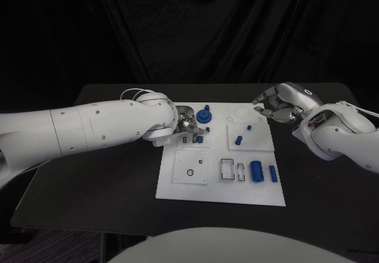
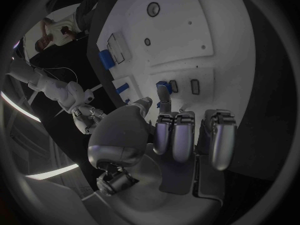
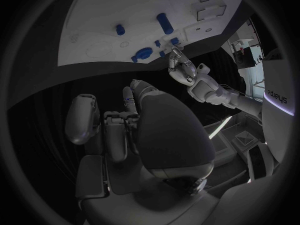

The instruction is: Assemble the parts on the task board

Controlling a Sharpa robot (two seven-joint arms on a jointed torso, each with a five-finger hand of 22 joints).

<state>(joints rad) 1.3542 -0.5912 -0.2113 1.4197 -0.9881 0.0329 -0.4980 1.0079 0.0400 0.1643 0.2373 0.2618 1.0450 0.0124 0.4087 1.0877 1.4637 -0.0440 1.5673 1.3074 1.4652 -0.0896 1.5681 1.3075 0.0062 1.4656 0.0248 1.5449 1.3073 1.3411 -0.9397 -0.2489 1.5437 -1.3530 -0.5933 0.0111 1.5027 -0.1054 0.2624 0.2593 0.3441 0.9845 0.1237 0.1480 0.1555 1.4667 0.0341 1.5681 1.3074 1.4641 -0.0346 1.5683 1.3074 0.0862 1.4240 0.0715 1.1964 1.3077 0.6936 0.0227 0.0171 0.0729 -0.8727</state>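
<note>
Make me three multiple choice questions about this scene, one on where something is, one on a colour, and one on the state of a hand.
1. Where is the left hand?
A. over the task board's far left part
B. off the table
C. at the board's near right corner

2. What colour is the large cylinder lying near the board's near right part?
A. red
B. blue
C. yellow

3. What state is the right hand in?
A. gripping the large cylinder
B. pressing flat on the board
C. raised near the board's far right corner, holding nothing visible

Answers: 1 A, the head view shows it by the blue parts there. 2 B, it is plainly blue. 3 C, its fingers are curled in, empty.
</note>
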